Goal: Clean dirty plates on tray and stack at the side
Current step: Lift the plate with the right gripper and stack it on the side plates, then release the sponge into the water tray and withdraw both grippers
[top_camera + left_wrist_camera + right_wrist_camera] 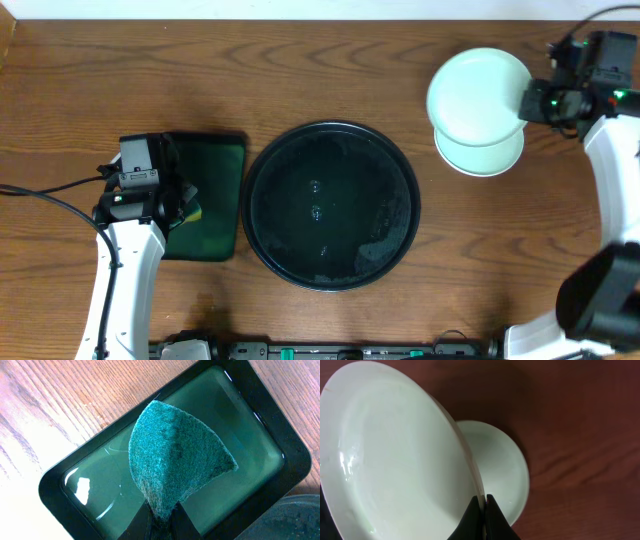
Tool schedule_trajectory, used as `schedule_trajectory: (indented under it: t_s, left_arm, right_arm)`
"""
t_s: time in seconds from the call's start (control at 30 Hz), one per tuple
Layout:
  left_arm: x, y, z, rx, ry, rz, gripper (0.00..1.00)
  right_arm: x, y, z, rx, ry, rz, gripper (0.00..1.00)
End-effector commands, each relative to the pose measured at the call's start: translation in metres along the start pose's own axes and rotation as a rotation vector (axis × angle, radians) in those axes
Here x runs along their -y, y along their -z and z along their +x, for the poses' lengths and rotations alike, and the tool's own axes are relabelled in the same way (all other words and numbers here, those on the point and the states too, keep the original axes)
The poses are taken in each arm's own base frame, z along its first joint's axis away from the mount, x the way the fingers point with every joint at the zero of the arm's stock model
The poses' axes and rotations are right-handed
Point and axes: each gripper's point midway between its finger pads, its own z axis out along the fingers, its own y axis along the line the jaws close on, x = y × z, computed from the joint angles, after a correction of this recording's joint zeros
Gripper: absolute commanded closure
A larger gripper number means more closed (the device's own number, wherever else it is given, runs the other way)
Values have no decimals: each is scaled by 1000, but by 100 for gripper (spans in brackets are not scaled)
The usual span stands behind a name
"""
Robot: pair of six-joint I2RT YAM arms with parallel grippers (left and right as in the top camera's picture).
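Right gripper (pixel 482 499) pinches a plate (pixel 395 460) by its rim, tilted over the stack (pixel 507 467) right of the black tray (pixel 262 160). Released crooked, it could slide off; left gripper (pixel 160 517) grips the sponge (pixel 175 455).

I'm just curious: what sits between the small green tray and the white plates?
The big round black tray, with a strip of bare wooden table on its right. The overhead view shows it.

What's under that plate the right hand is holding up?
A second plate lies on the table beneath the held plate, which covers part of it. Whether a third plate sits in that pile cannot be seen.
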Motion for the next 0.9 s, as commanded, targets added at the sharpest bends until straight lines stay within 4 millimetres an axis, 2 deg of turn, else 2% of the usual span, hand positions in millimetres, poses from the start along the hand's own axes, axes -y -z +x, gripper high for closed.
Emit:
schedule_trajectory:
  t_s: [0.0, 0.07, 0.17, 0.2, 0.27, 0.37, 0.43, 0.5, 0.57, 0.73, 0.87]
  left_arm:
    - [-2, -1, -1, 3, -18, -7, 93]
    - [-2, -1, -1, 3, -18, -7, 93]
    - [-2, -1, -1, 3, -18, -7, 92]
    - [-2, -1, -1, 4, -17, -6, 93]
    - [-1, -1, -2, 9, -16, -2, 93]
    - [3, -1, -6, 24, -12, 11, 92]
    - [5, -3, -8, 31, -10, 17, 92]
    - [7, -8, -9, 28, -7, 14, 93]
    - [8, -17, -8, 15, -10, 3, 93]
    - [8, -43, 0, -35, -23, -39, 93]
    - [12, -63, 1, -48, -26, -49, 92]
  right_arm:
    - [18, -29, 13, -69, -147, -47, 99]
    - [30, -44, 20, -99, -175, -41, 99]
    - [36, -61, 28, -134, -188, -36, 99]
    - [36, -64, 30, -143, -188, -37, 92]
    - [34, -67, 34, -158, -186, -38, 70]
    - [27, -63, 36, -169, -180, -51, 72]
    - [15, -58, 34, -162, -168, -84, 81]
    - [-1, -47, 29, -144, -146, -128, 81]
    - [-18, -32, 23, -120, -112, -145, 74]
    - [-70, 20, 9, -13, 15, -164, 55]
    - [-117, 63, 5, 76, 114, -234, 47]
